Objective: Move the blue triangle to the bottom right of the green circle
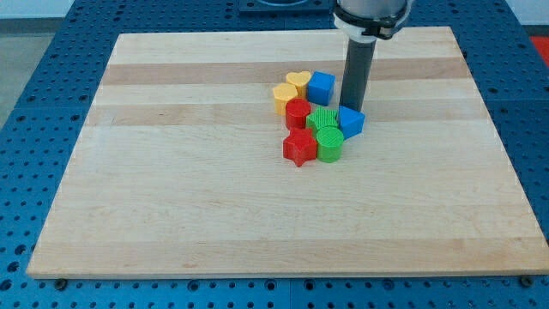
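one camera view, wooden desk (171, 189) on a blue perforated base (34, 77). no pincer on this arm, so no wide or narrow state to record; it ends in a dark rod

my tip (351, 109) sits at the rod's lower end, right at the upper back edge of the blue triangle (352, 123), apparently touching it; the exact contact is hidden behind the block

the blue triangle lies at the right edge of the block cluster, just right of the green star-like block (323, 118) and up and to the right of the green circle (329, 143), close to both

rest of cluster, all packed close together:
- blue cube (321, 87) at the top, left of the rod
- yellow heart (298, 82) just left of the blue cube
- orange-yellow block (284, 97), shape unclear, lower left of the heart
- red round block (298, 112) under those, left of the green star-like block
- red star (298, 148) at the bottom left, beside the green circle

remaining desk surface holds no other blocks
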### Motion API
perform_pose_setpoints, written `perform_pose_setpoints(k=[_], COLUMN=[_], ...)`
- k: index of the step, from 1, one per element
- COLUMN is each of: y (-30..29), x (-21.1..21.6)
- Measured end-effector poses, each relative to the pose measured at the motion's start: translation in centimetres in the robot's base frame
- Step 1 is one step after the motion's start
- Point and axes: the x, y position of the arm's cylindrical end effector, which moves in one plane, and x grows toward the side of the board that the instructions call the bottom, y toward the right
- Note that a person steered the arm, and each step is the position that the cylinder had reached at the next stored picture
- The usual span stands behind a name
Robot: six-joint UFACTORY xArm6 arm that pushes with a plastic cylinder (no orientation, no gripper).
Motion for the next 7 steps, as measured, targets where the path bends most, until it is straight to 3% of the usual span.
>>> perform_pose_setpoints(k=[4,7], y=[-1.5,1.1], x=[0.0,1.7])
